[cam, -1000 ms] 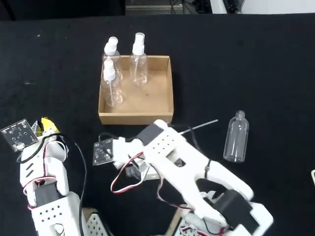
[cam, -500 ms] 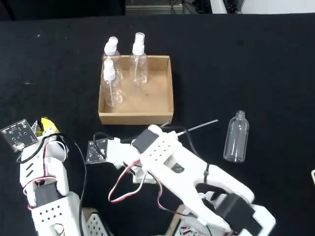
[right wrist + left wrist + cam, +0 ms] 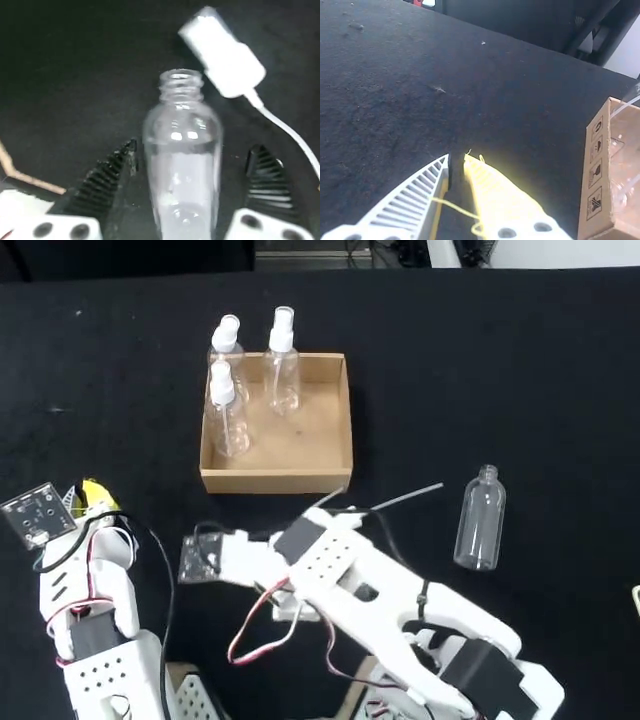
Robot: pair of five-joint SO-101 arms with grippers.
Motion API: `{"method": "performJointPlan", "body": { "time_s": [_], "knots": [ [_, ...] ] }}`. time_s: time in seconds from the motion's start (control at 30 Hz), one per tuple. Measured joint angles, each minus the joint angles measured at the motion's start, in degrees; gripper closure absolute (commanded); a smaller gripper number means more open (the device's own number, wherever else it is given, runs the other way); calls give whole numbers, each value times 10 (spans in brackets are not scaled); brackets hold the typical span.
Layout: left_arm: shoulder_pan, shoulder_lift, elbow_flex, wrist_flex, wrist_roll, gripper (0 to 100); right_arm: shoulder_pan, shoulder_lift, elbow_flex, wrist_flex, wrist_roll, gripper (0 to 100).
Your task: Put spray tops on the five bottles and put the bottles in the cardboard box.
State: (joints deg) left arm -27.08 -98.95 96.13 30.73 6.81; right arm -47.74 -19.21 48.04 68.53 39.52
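Bottles wearing spray tops are standing upright in the cardboard box [image 3: 300, 440], three in number: a rear left bottle [image 3: 227, 340], a rear right bottle [image 3: 283, 360] and a nearer bottle [image 3: 225, 410], all grouped toward the box's left side. An uncapped bottle [image 3: 480, 518] is lying on the black worktop [image 3: 520, 360], well apart from the box on its right. A second uncapped bottle [image 3: 182, 150] is lying between the fingers of the right end effector [image 3: 194, 147], which is spread wide, with a gap showing on each side of the bottle. A loose spray top [image 3: 222, 60] with its thin tube is lying just beside that bottle's open neck. The left end effector [image 3: 456, 160] is hanging over bare worktop near the box's outer wall, fingers nearly together and gripping nothing.
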Motion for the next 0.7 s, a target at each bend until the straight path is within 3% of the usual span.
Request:
{"method": "performJointPlan", "body": {
  "time_s": [0.13,0.3,0.57,0.7],
  "knots": [
    [-25,0,0,0,9,953,9,0,0,-5,0,675],
    [-72,0,0,0,72,952,9,0,0,-5,0,677],
    [-79,0,0,0,89,952,8,2,10,-25,0,704],
    [-79,0,0,0,89,952,8,71,11,-25,0,701]
  ]
}}
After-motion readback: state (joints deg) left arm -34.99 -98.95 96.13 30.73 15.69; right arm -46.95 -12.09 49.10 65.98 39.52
